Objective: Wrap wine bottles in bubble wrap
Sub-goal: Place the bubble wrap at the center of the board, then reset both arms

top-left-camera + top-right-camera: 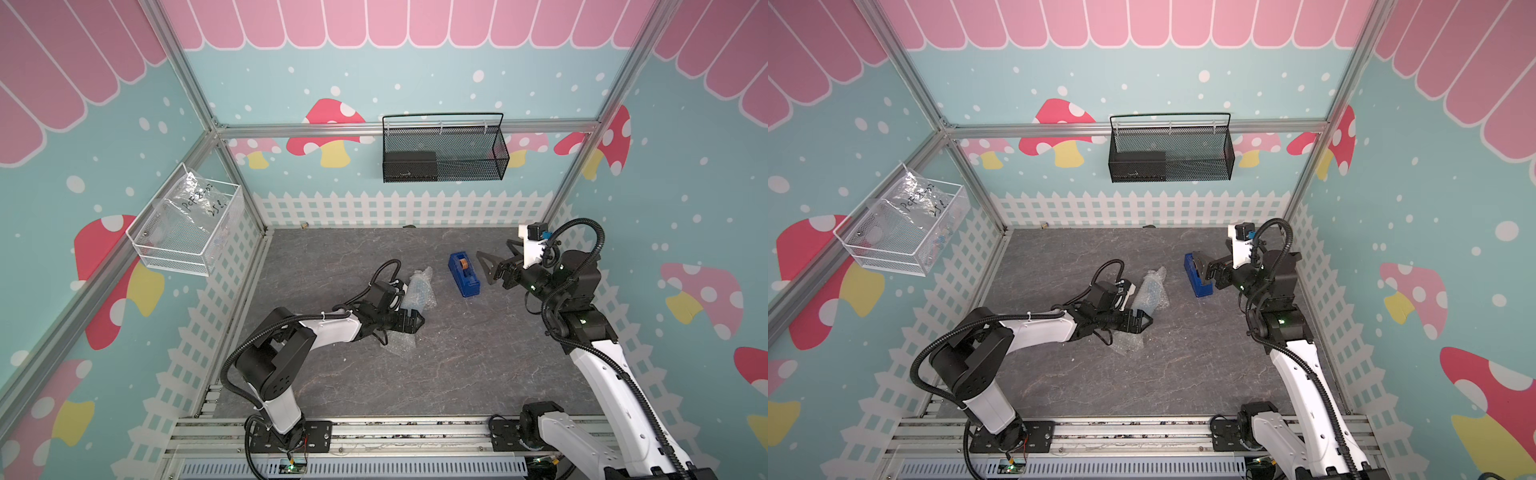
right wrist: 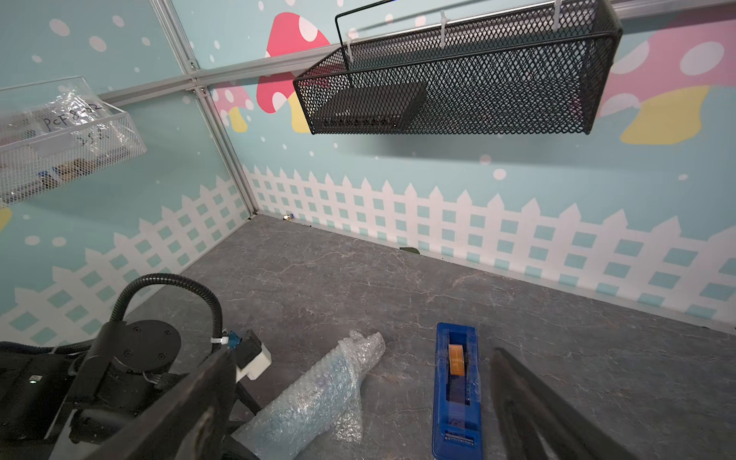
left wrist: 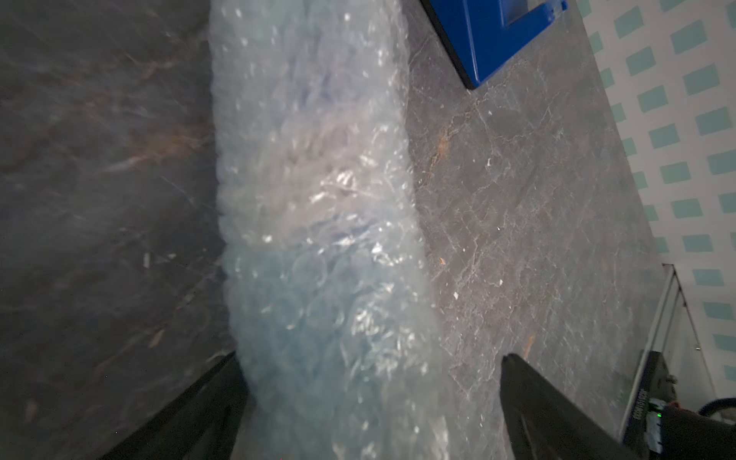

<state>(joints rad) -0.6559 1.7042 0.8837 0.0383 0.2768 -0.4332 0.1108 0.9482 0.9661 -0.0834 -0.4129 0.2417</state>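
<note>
The bubble wrap (image 1: 420, 291) lies on the grey table as a rolled bundle, with a loose tail (image 1: 401, 345) trailing toward the front. The wine bottle (image 2: 318, 388) shows only as a blue tint inside that roll. My left gripper (image 1: 417, 322) sits at the bundle's near end. In the left wrist view the left gripper (image 3: 370, 356) is open, its fingers wide on either side of the roll (image 3: 318, 199). My right gripper (image 1: 484, 268) hovers open beside the tape dispenser, holding nothing. In the right wrist view the right gripper (image 2: 362, 352) looks toward the back wall.
A solid blue tape dispenser (image 1: 464, 275) with an orange roll lies just right of the bundle. A black mesh basket (image 1: 444, 149) hangs on the back wall. A white wire basket (image 1: 187, 226) with a crinkled plastic bag hangs on the left wall.
</note>
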